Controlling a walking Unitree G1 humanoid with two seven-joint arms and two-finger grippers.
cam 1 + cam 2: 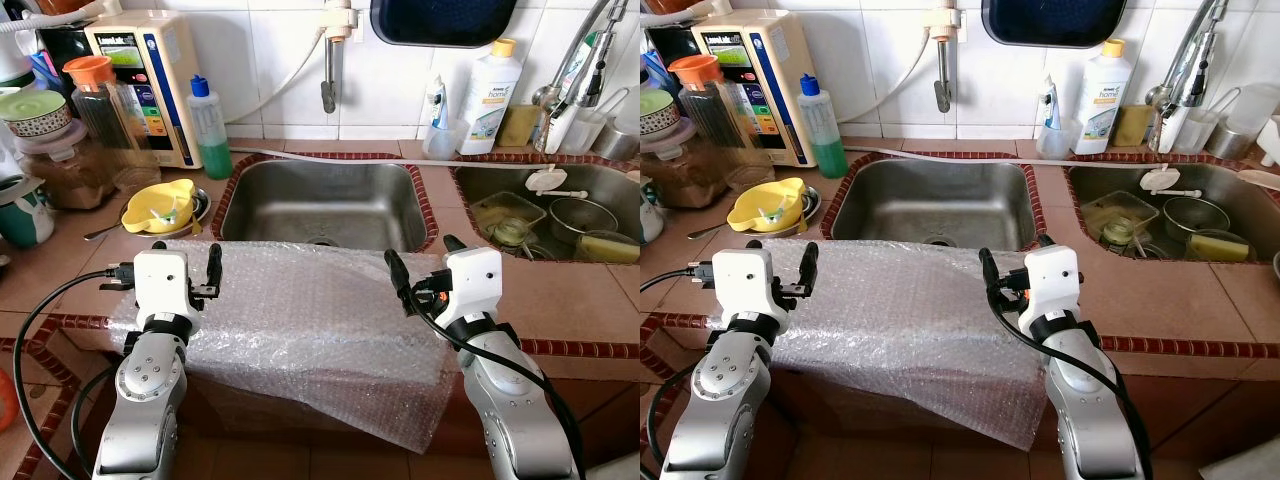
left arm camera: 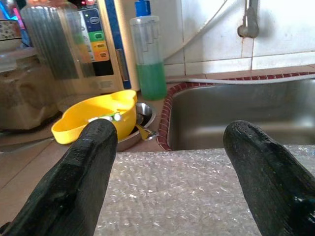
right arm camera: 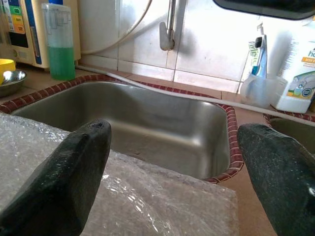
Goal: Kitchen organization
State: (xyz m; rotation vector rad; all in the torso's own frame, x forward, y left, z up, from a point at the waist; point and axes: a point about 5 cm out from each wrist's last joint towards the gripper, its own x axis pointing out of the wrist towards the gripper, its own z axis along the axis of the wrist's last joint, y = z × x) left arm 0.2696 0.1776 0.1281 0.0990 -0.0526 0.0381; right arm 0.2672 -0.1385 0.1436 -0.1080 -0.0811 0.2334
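One bubble wrap sheet (image 1: 310,320) draped over counter's front edge, before left sink (image 1: 325,205). Two sinks; right sink (image 1: 545,215) holds dishes. Left gripper (image 1: 185,258) above sheet's left end, fingers spread, grasping nothing. Right gripper (image 1: 425,262) above sheet's right end, likewise released. One yellow bowl (image 1: 158,207) near counter's left edge.

A home kitchen, seen from above a terracotta-tiled counter (image 1: 590,300) with white wall tiles behind it. Two stainless steel sinks are set into the counter: an empty one (image 1: 325,200) under a wall tap (image 1: 328,70), and a second (image 1: 560,215) holding unwashed dishes below a curved faucet (image 1: 585,60). Dish soap bottles (image 1: 490,95), a green liquid bottle (image 1: 210,125), a yellow bowl (image 1: 160,207), storage jars (image 1: 110,120) and a countertop water filter (image 1: 145,80) line the counter.
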